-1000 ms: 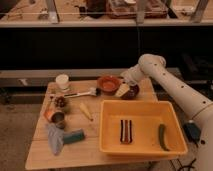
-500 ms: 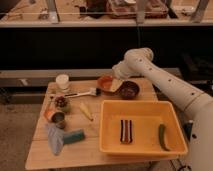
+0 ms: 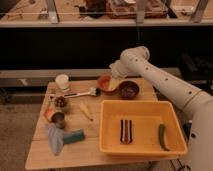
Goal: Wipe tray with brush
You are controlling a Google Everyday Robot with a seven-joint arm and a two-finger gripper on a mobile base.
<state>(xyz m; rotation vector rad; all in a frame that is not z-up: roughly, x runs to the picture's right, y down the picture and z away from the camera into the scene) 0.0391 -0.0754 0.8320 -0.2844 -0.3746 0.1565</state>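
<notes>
Brush (image 3: pixel 75 93) lies flat on the table beyond the tray's (image 3: pixel 142 104) far-left corner, its bristle head at the end nearer the tray, unmoved since a second ago. The arm has changed: the gripper (image 3: pixel 114 82), which then hung beyond the middle of the tray's far wall over the dark bowl (image 3: pixel 129 90), has swung left and now hovers at the orange bowl (image 3: pixel 102 82), nearer that far-left corner. Its fingers stand apart with nothing between them. The brush head sits just left of the gripper, not touching it
</notes>
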